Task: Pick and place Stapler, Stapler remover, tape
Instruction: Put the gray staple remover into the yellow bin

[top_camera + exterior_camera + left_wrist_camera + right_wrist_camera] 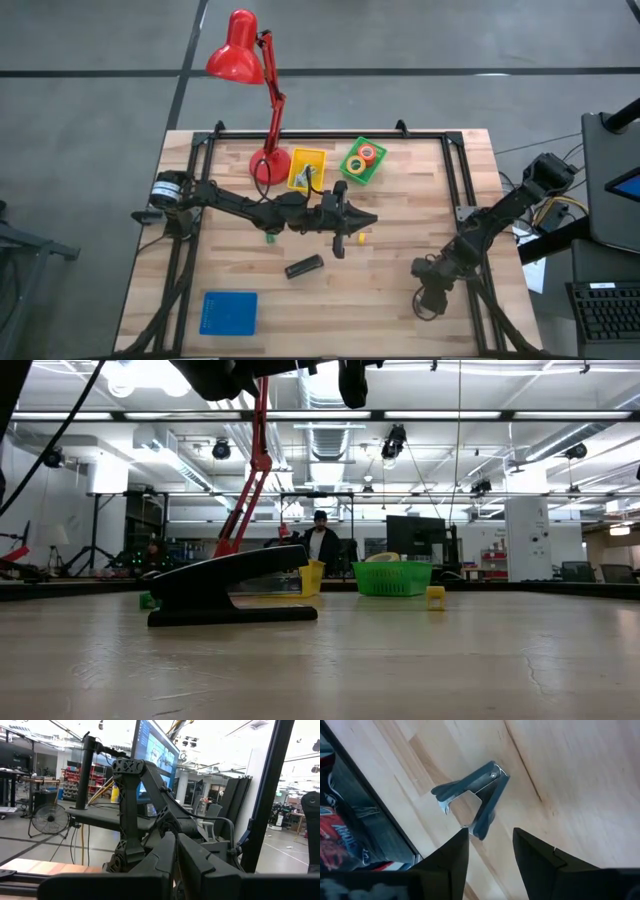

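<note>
A: Where is the stapler (304, 267)?

B: In the high view it lies flat on the bench (400, 300), just below the middle of the frame, free of both arms. The low view shows it at left of centre, its black top lever raised at a slant above its base.

A: And the left gripper (352, 222)?

B: It sits at the frame's centre in the high view, above the stapler and just beside a small yellow bit (362, 238). The low view shows it hanging at the top edge, clear of the bench. Its fingers (200, 865) look pressed together with nothing between them.

A: The right gripper (430, 298)?

B: Lower right in the high view, low over the bench. Its wrist view shows the fingers (540, 862) spread, with the staple remover (472, 797) lying on the wood just beyond the tips, not touched.

A: The tape?

B: Two tape rolls (362, 157) rest in the green basket (350, 176) at upper centre, beside a yellow bin (304, 158) and the red lamp (237, 50). A blue pad (229, 312) lies at lower left.
</note>
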Motion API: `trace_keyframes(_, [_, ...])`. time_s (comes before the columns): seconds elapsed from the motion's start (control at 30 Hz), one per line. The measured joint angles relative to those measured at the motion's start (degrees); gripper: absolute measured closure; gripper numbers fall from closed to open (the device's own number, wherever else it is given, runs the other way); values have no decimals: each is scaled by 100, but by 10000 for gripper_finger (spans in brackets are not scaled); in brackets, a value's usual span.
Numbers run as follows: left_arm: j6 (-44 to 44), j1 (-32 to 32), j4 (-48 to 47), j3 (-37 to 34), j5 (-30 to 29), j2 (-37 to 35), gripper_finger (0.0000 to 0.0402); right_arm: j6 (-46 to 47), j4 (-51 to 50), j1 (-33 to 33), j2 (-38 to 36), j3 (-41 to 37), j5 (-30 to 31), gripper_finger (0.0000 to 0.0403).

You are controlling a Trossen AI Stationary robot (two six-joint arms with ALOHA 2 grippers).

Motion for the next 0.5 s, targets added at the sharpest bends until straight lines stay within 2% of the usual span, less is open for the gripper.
trace_keyframes(0.2, [-2,0,1,0,2,0,378,26,207,66,234,0,71,259])
trace_keyframes(0.33, [-1,1,0,0,2,0,378,-15,338,66,445,20,-111,259])
trace_keyframes(0.5, [-2,0,0,0,4,0,378,-39,372,66,525,63,-192,277])
